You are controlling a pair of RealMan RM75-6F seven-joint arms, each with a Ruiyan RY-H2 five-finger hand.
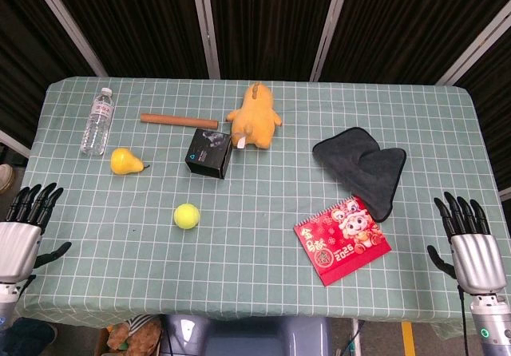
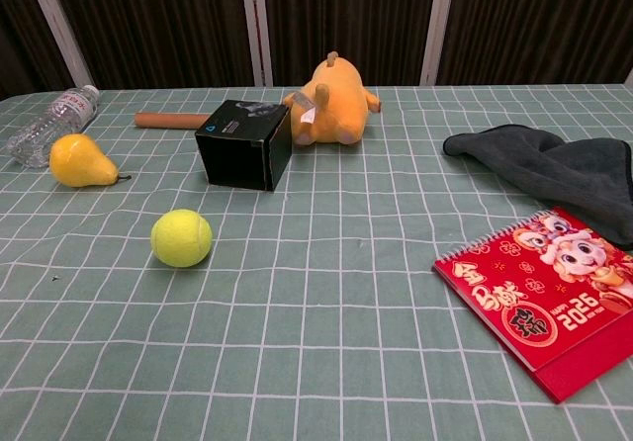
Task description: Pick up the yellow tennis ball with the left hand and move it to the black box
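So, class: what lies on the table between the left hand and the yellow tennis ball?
Nothing: in the head view only bare checked tablecloth separates the left hand from the yellow tennis ball.

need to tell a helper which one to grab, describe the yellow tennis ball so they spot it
On the green checked tablecloth, look left of centre, nearer the front edge than the black box. The fuzzy yellow tennis ball lies alone there, perfectly round, unlike the smooth stemmed yellow pear.
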